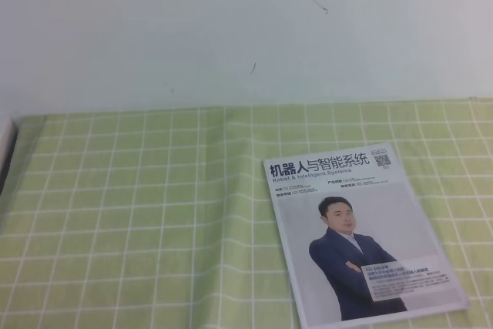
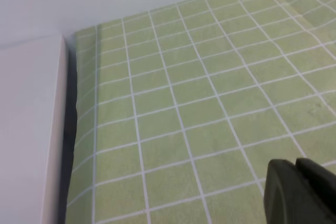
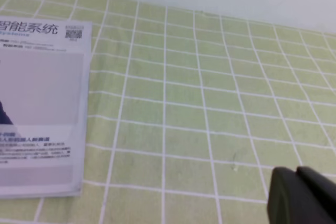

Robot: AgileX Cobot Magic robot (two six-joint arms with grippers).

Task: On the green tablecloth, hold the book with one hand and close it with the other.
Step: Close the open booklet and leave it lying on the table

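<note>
**Book closed, both arms clear**

Reading the overhead view, I find the book [image 1: 362, 236] lying flat and closed, cover up, on the right half of the green tablecloth [image 1: 139, 213], its lower edge near the front of the frame. Judging from this, the closing step looks complete. Neither arm appears overhead. The left gripper [image 2: 302, 192] shows only as a dark corner above bare cloth, beside a white board [image 2: 31, 129]. The right gripper [image 3: 302, 195] hangs just right of the book. I cannot tell whether either pincer is spread or pressed together; neither grips anything visible.
</note>
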